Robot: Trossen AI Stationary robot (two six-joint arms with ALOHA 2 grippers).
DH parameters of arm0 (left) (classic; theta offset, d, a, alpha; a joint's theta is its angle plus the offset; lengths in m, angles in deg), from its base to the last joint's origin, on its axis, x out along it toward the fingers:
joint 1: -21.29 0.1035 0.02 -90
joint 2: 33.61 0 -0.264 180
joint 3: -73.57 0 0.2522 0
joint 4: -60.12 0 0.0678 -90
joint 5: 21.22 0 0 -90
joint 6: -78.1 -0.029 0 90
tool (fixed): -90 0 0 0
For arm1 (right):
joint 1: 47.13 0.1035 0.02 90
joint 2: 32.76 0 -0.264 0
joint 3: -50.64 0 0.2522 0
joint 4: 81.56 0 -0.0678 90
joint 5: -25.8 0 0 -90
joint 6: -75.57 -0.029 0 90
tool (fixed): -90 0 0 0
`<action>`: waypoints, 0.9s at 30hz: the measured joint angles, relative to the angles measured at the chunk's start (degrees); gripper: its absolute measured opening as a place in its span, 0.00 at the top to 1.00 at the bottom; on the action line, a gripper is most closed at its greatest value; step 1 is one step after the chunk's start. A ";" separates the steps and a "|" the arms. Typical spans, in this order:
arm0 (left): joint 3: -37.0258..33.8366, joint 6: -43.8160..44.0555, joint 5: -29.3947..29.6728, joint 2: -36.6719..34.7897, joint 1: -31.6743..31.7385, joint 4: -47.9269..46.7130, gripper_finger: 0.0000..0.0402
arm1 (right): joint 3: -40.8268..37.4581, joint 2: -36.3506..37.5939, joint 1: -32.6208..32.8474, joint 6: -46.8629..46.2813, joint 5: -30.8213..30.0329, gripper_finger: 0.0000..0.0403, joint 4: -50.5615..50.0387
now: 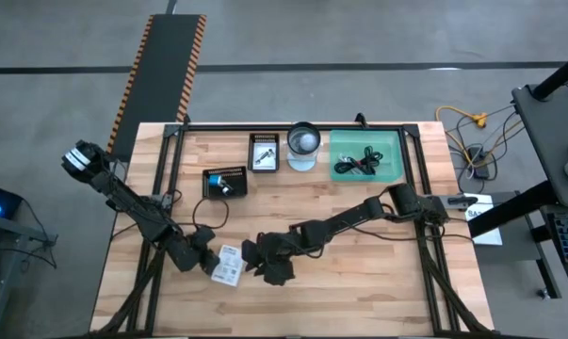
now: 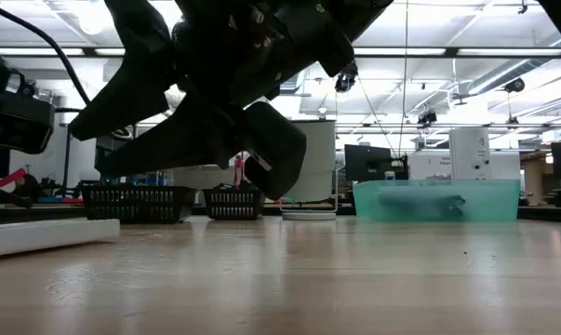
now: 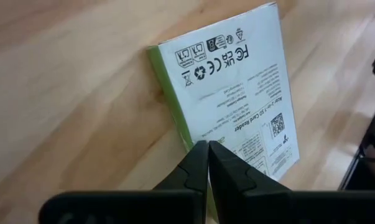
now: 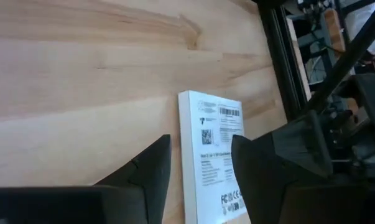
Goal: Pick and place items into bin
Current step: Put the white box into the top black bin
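At the desk's (image 1: 378, 282) near edge, my right hand (image 4: 199, 165) hovers part open just to the right of the white card-reader box (image 1: 229, 266), ready to grip. My left hand (image 3: 208, 163), shut, braces the box's side, evidently steadying it.

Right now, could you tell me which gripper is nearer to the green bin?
The right gripper is nearer, though neither is close. Both flank the white box at the table's front edge, left gripper on the far side from the green bin.
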 joint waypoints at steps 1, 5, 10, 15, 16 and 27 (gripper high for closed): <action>-0.10 -0.08 0.61 0.00 0.11 0.02 1.00 | 0.00 0.00 0.00 0.04 -0.02 0.61 -0.14; -1.98 -0.23 3.68 0.00 0.17 3.67 1.00 | -0.07 -0.06 -0.05 0.50 -0.73 0.59 -0.21; -5.94 -1.31 6.59 0.02 0.17 12.23 1.00 | 0.13 -3.00 -0.25 5.63 -7.38 0.58 0.39; -7.40 -2.12 7.14 0.02 0.17 15.07 1.00 | 1.31 -5.09 -0.83 7.54 -11.93 0.58 0.71; -7.45 -2.47 7.13 0.02 0.17 15.15 1.00 | 1.64 -5.11 -1.05 7.53 -11.90 0.58 0.67; -7.76 -3.17 7.53 0.98 0.19 16.55 1.00 | 1.86 -5.82 -2.16 11.99 -12.74 0.58 0.25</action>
